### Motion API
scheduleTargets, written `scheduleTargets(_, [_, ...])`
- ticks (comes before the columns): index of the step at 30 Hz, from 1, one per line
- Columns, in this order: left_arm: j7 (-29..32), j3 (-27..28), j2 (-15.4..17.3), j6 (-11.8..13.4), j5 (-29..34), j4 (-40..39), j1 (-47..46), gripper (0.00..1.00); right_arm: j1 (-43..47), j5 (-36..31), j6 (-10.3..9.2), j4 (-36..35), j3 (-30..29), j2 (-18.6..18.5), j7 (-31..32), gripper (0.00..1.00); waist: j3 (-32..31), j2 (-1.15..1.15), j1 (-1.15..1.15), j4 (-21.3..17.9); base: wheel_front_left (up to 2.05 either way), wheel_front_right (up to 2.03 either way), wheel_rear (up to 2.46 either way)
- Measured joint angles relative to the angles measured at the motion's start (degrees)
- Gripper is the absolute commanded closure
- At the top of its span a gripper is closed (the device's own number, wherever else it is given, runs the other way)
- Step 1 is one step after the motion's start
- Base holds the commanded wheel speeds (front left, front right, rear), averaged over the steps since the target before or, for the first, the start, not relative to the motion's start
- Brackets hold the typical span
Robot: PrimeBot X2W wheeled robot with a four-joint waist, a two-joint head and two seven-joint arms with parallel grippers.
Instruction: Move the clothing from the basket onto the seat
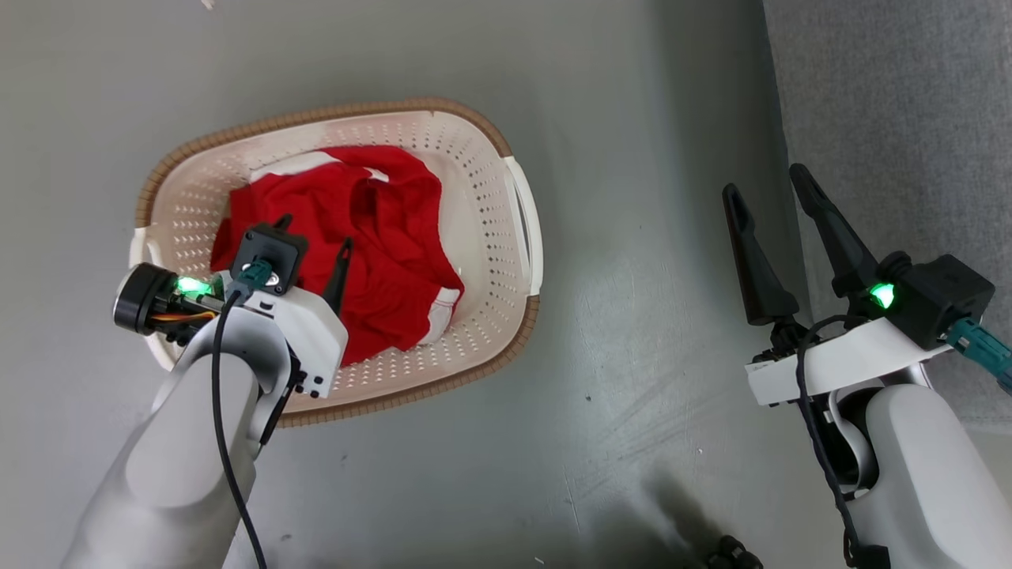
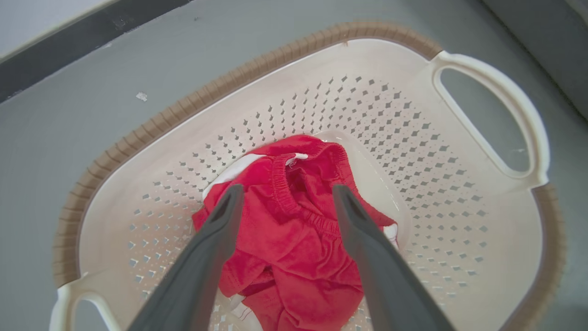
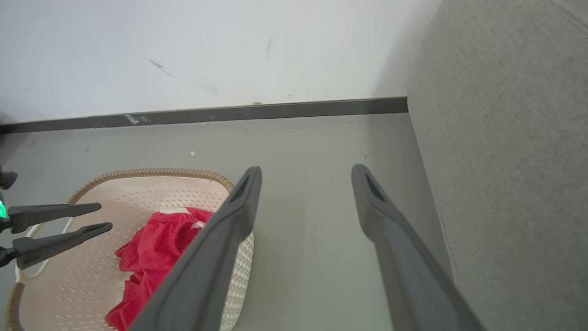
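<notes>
The cream basket [image 1: 518, 237] with a brown rim stands on the grey floor, left of centre. Crumpled red clothing [image 1: 387, 237] with white trim lies in it. My left gripper [image 1: 315, 237] hangs over the basket, open, its fingers pointing down at the clothing with nothing between them. In the left wrist view the left gripper [image 2: 288, 189] frames the red clothing [image 2: 294, 239] inside the basket [image 2: 229, 82]. My right gripper [image 1: 764, 183] stands open and empty over the floor, just beside the grey seat [image 1: 893, 118]. The right wrist view shows the right gripper [image 3: 308, 170], the seat [image 3: 505, 161], the basket [image 3: 138, 174], the clothing [image 3: 151, 253] and the left gripper [image 3: 104, 216].
A stretch of grey floor [image 1: 632, 316] lies between the basket and the seat. A white wall [image 3: 206, 55] with a dark baseboard [image 3: 275, 111] runs beyond the basket.
</notes>
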Motion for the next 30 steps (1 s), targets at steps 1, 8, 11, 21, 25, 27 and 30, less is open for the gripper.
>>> scheduleTargets(1, [0.1,0.1,0.0,0.2,0.0,0.4,-0.4,0.0,-0.1,0.0,0.0,0.0,0.1,0.0,0.0,0.0,0.5,0.0,0.0,-0.2,0.0,0.0,0.0])
scheduleTargets(8, [0.7,1.2,0.1,1.0,0.2,2.8,-2.8,0.0,-1.0,0.0,0.0,-0.5,0.7,0.0,0.0,0.0,3.4,0.0,0.0,-1.4,0.0,0.0,0.0])
scheduleTargets(11, [0.7,1.9,0.3,1.4,0.1,3.9,-3.9,0.0,-1.0,0.1,0.0,-0.9,0.8,0.0,0.0,0.0,4.7,0.0,0.0,-2.0,0.0,0.0,0.0])
scheduleTargets(21, [0.6,4.0,0.5,1.5,-1.3,6.1,-8.0,0.0,-2.8,1.2,0.0,-1.6,1.4,0.0,-0.1,0.0,8.5,0.0,0.0,-3.9,0.0,0.0,0.0])
scheduleTargets(25, [0.3,4.5,0.3,1.5,-1.8,6.9,-9.3,0.0,-3.2,1.6,0.0,-1.7,1.8,0.0,-0.1,0.0,9.8,0.0,0.0,-4.4,0.0,0.0,0.0])
scheduleTargets(27, [0.1,4.8,0.2,1.5,-2.1,7.3,-9.8,0.0,-3.2,1.7,0.0,-1.7,1.8,0.0,-0.1,0.0,10.3,0.0,0.0,-4.6,0.0,0.0,0.0])
scheduleTargets(30, [-0.1,5.0,0.2,1.5,-2.4,8.0,-10.7,0.0,-3.4,1.8,0.0,-1.7,2.0,0.0,-0.1,0.0,11.0,0.0,0.0,-4.9,0.0,0.0,0.0])
